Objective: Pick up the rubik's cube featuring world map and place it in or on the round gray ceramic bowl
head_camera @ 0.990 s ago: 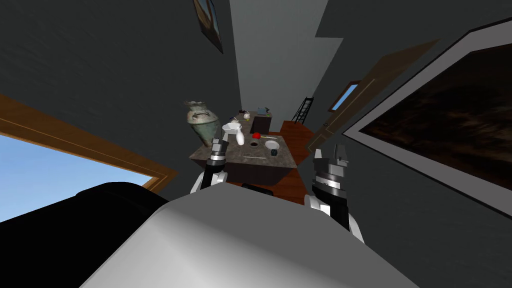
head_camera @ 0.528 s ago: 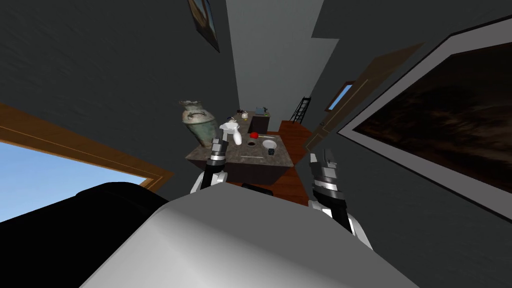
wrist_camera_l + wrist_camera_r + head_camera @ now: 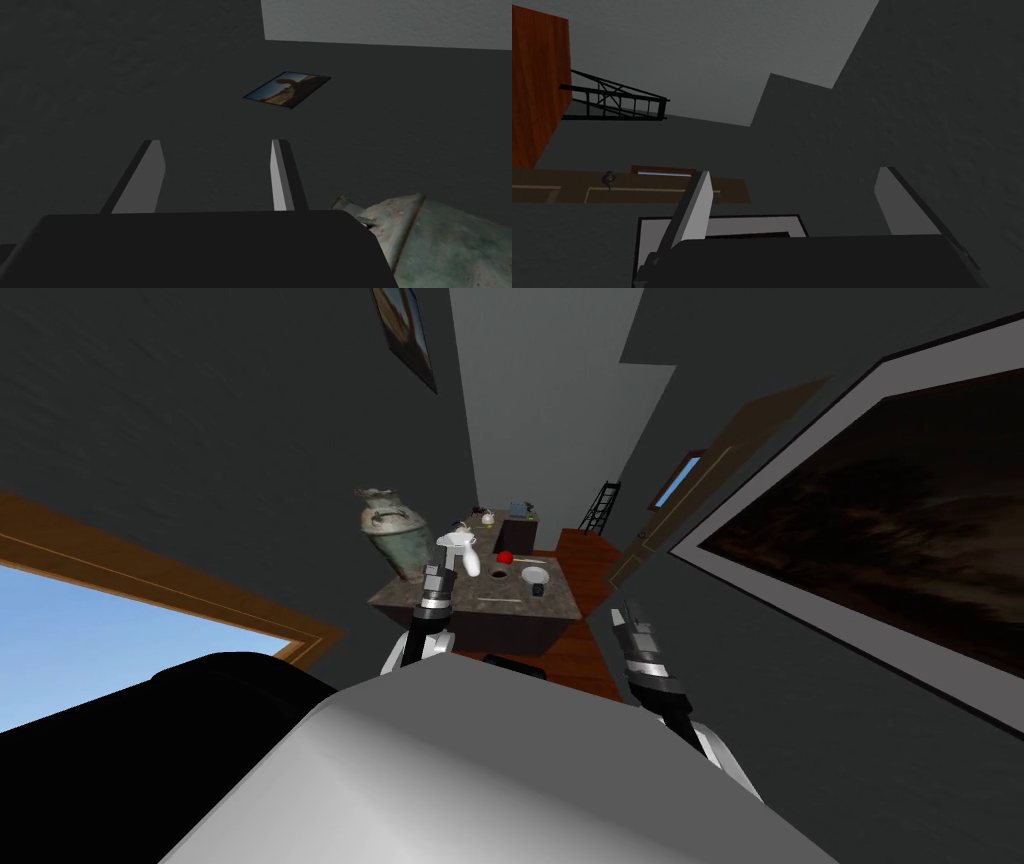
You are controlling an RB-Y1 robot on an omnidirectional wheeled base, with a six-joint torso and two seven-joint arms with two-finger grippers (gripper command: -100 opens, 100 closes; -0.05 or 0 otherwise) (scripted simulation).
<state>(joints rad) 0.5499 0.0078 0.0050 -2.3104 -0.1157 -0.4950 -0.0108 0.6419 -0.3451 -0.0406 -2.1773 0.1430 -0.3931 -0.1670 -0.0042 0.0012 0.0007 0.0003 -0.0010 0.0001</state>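
Cube, a small dark block, sits on the stone surface, just beside the pale round plate, on the side nearer to me. Its print is too small to make out, and I cannot tell what the bowl holds. Farther back on the surface are a red thing, a white bottle and the bowl, a dark ring. A green vase stands at the left side of the surface; the left wrist view cuts it off. Left gripper hangs at the near left edge of the surface, its 2 fingers spread and empty. Right gripper is off to the right of the surface, its fingers also spread and empty.
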